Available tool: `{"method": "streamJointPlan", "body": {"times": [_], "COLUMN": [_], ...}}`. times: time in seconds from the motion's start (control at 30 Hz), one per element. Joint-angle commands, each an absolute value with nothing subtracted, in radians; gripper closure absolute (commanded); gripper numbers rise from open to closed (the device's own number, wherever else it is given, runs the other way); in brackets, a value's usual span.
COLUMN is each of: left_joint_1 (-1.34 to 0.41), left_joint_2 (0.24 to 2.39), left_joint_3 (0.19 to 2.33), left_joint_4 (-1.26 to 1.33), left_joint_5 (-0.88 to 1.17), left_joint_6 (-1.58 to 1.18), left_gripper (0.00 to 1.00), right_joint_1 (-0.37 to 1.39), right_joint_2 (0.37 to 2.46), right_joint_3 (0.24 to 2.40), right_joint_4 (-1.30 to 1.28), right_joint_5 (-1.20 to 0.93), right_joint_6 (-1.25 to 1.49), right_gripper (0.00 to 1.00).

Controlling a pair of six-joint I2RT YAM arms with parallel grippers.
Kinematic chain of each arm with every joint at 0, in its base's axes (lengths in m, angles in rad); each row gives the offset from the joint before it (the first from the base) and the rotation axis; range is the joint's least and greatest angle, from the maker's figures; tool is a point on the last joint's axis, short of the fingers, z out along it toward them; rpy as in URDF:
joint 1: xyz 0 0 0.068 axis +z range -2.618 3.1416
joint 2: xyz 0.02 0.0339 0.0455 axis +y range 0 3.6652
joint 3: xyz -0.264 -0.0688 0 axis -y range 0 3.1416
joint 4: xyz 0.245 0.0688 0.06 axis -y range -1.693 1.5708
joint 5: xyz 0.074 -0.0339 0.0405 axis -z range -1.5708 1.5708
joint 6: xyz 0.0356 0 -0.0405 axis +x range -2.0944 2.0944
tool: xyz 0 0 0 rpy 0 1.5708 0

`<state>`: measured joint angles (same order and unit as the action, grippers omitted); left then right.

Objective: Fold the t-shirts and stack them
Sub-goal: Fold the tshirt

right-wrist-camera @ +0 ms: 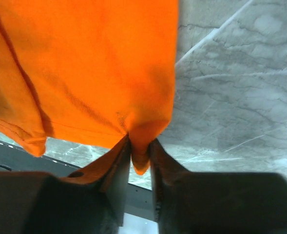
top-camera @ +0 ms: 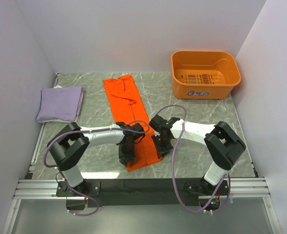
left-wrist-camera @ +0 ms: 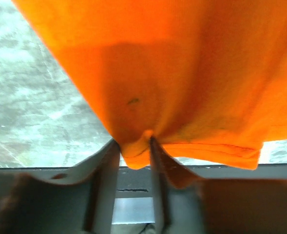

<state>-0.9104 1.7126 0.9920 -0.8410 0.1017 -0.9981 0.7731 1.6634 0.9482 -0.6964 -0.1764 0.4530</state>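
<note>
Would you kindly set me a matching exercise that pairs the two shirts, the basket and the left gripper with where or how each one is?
Things:
1. orange shirt
2. purple shirt
3. basket
4. left gripper

Places or states:
a. far right corner
b. folded, far left
c. clamped on a hem corner
d. long strip, centre

Pairs: 1-d; 2-b; 3-a; 4-c
</note>
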Motion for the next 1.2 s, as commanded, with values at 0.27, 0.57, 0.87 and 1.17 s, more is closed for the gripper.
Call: {"method": "streamJointPlan", "body": {"times": [0.27,0.57,0.87,1.17], "left_joint_1": [-0.925,-0.735,-0.463,-0.325], "left_joint_2": [1.635,1.506,1.483,1.606], "left_joint_3": [1.0,0.983,1.014,1.127], "left_joint_4": [-0.839,-0.798,-0.736,-0.579], "left_joint_5": [0.126,0.181,0.149,0.077], "left_joint_6": [-0.997,-0.94,-0.822,-0.756], "left_gripper": [0.99,0.99,0.99,0.99], "right_joint_1": [0.778,0.703,0.627,0.563], "right_joint_2": [1.569,1.572,1.716,1.902], "right_joint_3": [0.979,1.123,1.371,1.629], "right_joint_4": [-0.747,-0.787,-0.764,-0.712], "right_joint_5": [-0.182,-0.213,-0.219,-0.193], "right_joint_6": [0.434,0.384,0.342,0.324], "right_gripper": [0.98,1.0,1.0,1.0]}}
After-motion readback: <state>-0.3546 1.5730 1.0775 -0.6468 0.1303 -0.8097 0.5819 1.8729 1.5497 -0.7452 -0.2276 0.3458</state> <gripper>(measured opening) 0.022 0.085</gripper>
